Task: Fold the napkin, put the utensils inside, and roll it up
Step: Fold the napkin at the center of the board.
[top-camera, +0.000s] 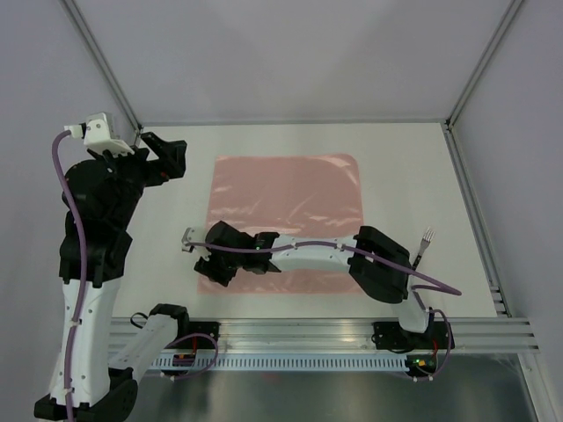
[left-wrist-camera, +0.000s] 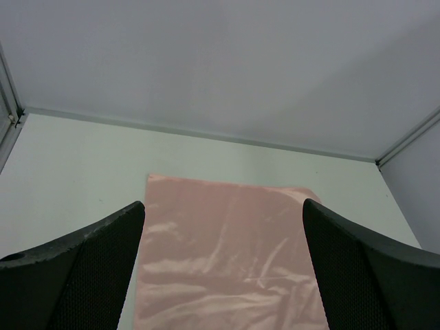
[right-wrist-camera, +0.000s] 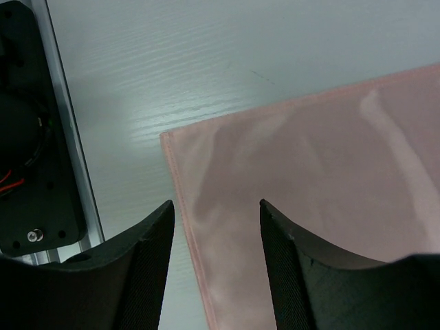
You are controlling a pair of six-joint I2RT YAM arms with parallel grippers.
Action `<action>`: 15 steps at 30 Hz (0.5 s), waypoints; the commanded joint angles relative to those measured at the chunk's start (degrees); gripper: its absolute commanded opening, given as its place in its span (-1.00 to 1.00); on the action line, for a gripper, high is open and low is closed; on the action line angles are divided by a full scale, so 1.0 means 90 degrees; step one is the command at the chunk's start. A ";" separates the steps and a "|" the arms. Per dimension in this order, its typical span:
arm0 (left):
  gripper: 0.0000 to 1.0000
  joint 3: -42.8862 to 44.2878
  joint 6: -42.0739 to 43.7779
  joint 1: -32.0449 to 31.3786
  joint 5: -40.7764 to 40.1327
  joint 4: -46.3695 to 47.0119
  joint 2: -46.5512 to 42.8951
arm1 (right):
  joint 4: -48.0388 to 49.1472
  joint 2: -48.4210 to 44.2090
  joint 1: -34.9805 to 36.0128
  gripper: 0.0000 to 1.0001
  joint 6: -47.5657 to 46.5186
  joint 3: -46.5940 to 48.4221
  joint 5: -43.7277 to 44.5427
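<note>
Napkin (top-camera: 286, 215) lies spread flat in the middle of the table (top-camera: 176, 264), unfolded, with the fork (top-camera: 425, 243) off its right side, apart from the cloth and close to the table's right edge. From above, the right arm (top-camera: 352, 255) stretches low and leftward along the napkin's near edge, ending with the right gripper (top-camera: 214, 271) over the near-left corner. The left arm (top-camera: 92, 229) stands tall at the left, elbow high. The left gripper (top-camera: 171, 156) is held in the air beside the napkin's far-left corner, aimed toward the cloth.

The left wrist view adds what the top one hides: both fingers (left-wrist-camera: 89, 275) are spread wide with nothing between them, and the napkin shows well below, in the gap, faintly wrinkled and shiny.

The right wrist view shows its fingers (right-wrist-camera: 130, 275) parted, straddling the napkin's left hem just short of the corner (right-wrist-camera: 165, 135), with one finger over bare table and the other over cloth. Nothing is clamped, and whether the tips touch the cloth cannot be told. The rail (right-wrist-camera: 65, 158) runs down the left of this view. The fork appears in neither wrist view.
</note>
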 commanded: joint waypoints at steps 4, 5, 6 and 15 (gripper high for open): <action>0.99 -0.0006 0.0217 0.0036 -0.0184 -0.0143 -0.0117 | 0.0360 0.0596 0.0455 0.16 -0.0019 0.0617 0.0440; 0.99 -0.0016 0.0217 0.0026 -0.0184 -0.0144 -0.0126 | 0.0418 0.0646 0.0513 0.16 -0.0019 0.0656 0.0469; 0.99 -0.0026 0.0237 0.0026 -0.0184 -0.0153 -0.0146 | 0.0428 0.0704 0.0543 0.16 -0.0009 0.0695 0.0469; 0.99 -0.0240 0.0296 0.0036 -0.0263 -0.0173 -0.0224 | 0.0555 0.1154 0.0709 0.15 -0.0136 0.0930 0.0810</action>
